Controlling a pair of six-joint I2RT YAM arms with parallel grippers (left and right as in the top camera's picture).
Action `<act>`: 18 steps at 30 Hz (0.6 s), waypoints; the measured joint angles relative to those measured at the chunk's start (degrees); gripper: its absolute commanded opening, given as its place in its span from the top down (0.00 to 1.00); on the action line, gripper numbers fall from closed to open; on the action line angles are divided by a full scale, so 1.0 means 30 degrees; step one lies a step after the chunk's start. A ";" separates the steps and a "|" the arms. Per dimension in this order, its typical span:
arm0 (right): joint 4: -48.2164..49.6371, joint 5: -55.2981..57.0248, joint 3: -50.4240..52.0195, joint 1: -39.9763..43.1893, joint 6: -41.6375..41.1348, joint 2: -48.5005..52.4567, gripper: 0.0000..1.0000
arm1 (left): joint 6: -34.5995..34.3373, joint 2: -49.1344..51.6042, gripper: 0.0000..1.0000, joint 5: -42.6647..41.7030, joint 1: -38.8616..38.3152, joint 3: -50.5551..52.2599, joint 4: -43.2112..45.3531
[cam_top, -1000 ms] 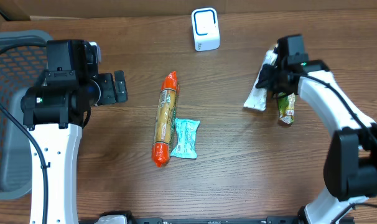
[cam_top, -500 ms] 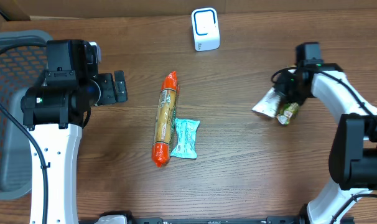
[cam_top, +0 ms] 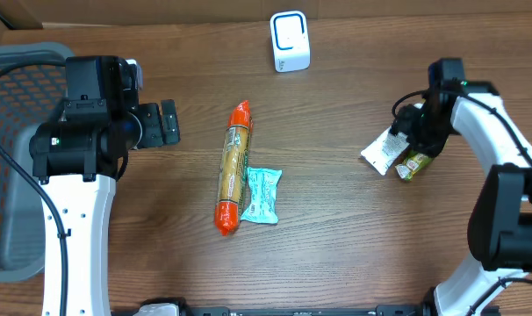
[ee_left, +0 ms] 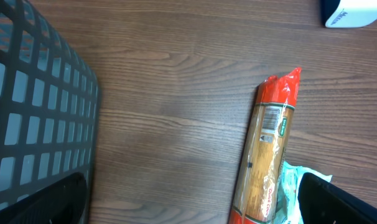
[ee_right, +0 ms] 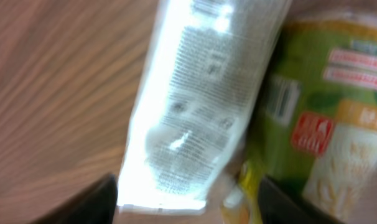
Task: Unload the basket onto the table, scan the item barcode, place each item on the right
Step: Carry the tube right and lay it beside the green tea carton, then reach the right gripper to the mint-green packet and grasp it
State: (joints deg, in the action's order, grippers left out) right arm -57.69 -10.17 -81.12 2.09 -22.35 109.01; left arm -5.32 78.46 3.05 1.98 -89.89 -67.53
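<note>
A white pouch (cam_top: 383, 151) lies flat on the table at the right, touching a green packet (cam_top: 413, 163). My right gripper (cam_top: 408, 136) hovers right over them, open. In the right wrist view the white pouch (ee_right: 195, 106) has its end between the spread fingers, the green packet (ee_right: 319, 124) is beside it, and the gripper (ee_right: 185, 202) grips neither. The white and blue scanner (cam_top: 290, 41) stands at the back centre. My left gripper (cam_top: 167, 123) is open and empty, left of a long orange-ended pasta pack (cam_top: 233, 167).
A teal packet (cam_top: 262, 195) lies against the pasta pack's right side. A grey mesh basket (cam_top: 11, 158) stands at the left edge; its wall (ee_left: 39, 124) fills the left of the left wrist view, with the pasta pack (ee_left: 269, 149) on the right.
The right gripper carried the white pouch rightward and toward the front, then opened and let it go next to the green packet. The left arm has not moved.
</note>
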 measured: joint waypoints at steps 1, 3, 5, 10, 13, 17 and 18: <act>-0.0634 -0.0262 -0.0561 -0.0044 0.0233 -0.0175 0.08 | 0.0000 0.0000 0.01 0.0000 0.0000 0.0000 0.0000; -0.1887 -0.0845 -0.1770 -0.0211 0.0714 -0.0605 0.02 | 0.0000 0.0000 0.01 0.0000 0.0000 0.0000 0.0000; -0.2637 -0.1639 -0.2776 -0.0546 0.1377 -0.1086 0.00 | 0.0000 0.0000 0.00 0.0000 0.0000 0.0000 0.0007; -0.2718 -0.4197 -0.3417 -0.2193 0.2761 -0.1676 0.00 | 0.0000 0.0000 0.01 0.0000 0.0000 0.0000 0.0007; -0.2193 -0.5224 -0.3242 -0.3621 0.3024 -0.1668 0.00 | 0.0000 0.0000 0.00 0.0000 0.0000 0.0000 0.0007; -0.1209 -0.5952 -0.2572 -0.6033 0.2594 -0.1668 0.00 | 0.0000 0.0000 0.00 0.0000 0.0000 0.0000 0.0015; -0.0736 -0.6062 -0.2273 -0.6703 0.2302 -0.1668 0.00 | 0.0000 0.0000 0.00 0.0000 0.0000 0.0000 0.0015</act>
State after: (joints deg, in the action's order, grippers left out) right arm -59.90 -28.36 -87.94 -18.02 -15.44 104.01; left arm -5.32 78.46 3.05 1.98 -89.89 -67.48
